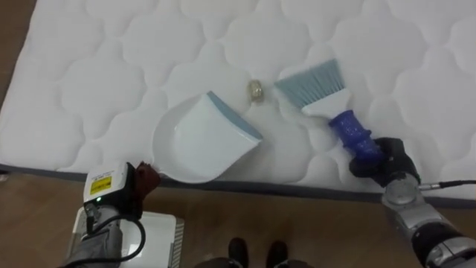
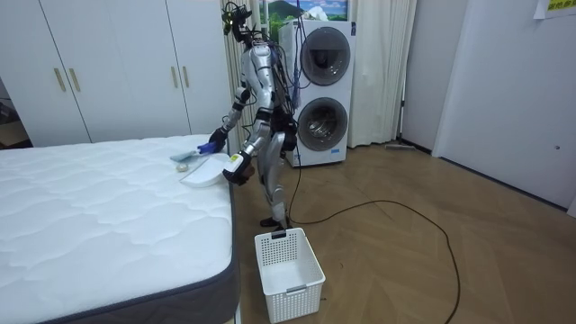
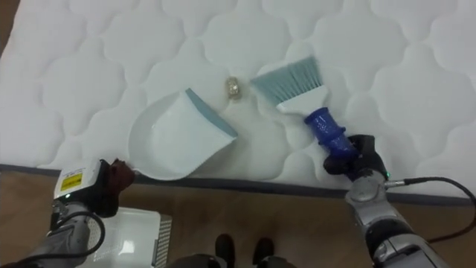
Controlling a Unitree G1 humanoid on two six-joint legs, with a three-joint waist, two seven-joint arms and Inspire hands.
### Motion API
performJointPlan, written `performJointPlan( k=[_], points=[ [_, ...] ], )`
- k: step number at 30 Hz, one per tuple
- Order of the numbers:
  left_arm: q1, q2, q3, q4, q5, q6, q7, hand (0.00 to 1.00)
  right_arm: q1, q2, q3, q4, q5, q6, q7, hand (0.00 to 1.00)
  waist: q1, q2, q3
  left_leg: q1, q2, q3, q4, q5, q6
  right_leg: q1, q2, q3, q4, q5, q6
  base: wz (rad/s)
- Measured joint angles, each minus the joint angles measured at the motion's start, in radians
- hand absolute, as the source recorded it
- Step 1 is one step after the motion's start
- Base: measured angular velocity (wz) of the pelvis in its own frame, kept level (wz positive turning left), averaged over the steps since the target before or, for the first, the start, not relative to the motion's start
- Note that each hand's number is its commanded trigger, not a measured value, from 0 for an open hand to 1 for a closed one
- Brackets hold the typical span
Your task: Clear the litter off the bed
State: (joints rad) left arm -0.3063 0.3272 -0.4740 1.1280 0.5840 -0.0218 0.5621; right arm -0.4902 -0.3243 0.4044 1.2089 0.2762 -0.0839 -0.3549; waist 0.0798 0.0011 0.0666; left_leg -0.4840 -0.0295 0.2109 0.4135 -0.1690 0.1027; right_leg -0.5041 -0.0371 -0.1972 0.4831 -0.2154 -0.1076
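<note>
A small crumpled yellowish scrap (image 1: 255, 91) sits mid-frame on the white quilted mattress (image 1: 111, 45) — between the blue-lipped white plastic dustpan (image 1: 201, 141), gripped by the left hand (image 1: 146, 179), and the blue-handled brush (image 1: 327, 104), clenched in the right hand (image 1: 387, 164). Best: press the lip flat, flick short strokes leftward.

You see a matt, quilted white cloth mattress (image 1: 111, 82) across the upper frame. At centre lies a smooth white plastic dustpan (image 1: 201, 141). Right of it is a brush (image 1: 327, 106) with a glossy blue plastic handle and soft bristles. Smooth wood floor (image 1: 297, 223) runs along the bottom.
</note>
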Motion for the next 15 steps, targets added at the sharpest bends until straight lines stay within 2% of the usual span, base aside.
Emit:
performJointPlan(
  k=[4, 9, 13, 15],
  points=[
    [0.0, 0.005, 0.001, 0.0, 0.017, 0.001, 0.017, 1.0, 0.0, 0.0, -0.043, 0.036, 0.012, 0.0, 0.009, 1.0, -0.002, -0.005, -0.001, -0.001, 0.0, -0.001, 0.002, 0.0, 0.0, 0.0, 0.0, 0.0, 0.001, 0.0, 0.0, 0.0],
    [0.0, 0.018, 0.001, 0.002, 0.018, 0.001, 0.024, 1.0, -0.001, -0.004, -0.045, 0.062, 0.032, 0.011, 0.008, 1.0, -0.013, -0.015, -0.0039, 0.001, -0.001, -0.004, 0.002, 0.0, 0.0, 0.0, -0.002, -0.006, 0.006, 0.0, 0.0, 0.02],
    [0.0, 0.025, 0.003, 0.001, 0.024, 0.009, 0.024, 1.0, -0.002, -0.01, -0.115, 0.088, -0.067, 0.026, 0.005, 1.0, -0.021, -0.022, -0.0039, 0.003, -0.002, -0.004, 0.002, 0.0, 0.0, 0.0, -0.004, -0.006, 0.015, 0.0, 0.0, 0.01],
    [-0.002, 0.033, 0.007, -0.001, 0.041, 0.01, 0.024, 1.0, -0.002, -0.023, -0.114, 0.097, -0.111, 0.043, -0.015, 1.0, -0.021, -0.027, -0.0037, 0.005, -0.002, -0.001, 0.002, 0.0, 0.0, -0.001, -0.004, -0.004, 0.016, 0.0, 0.0, -0.02]
  ],
)
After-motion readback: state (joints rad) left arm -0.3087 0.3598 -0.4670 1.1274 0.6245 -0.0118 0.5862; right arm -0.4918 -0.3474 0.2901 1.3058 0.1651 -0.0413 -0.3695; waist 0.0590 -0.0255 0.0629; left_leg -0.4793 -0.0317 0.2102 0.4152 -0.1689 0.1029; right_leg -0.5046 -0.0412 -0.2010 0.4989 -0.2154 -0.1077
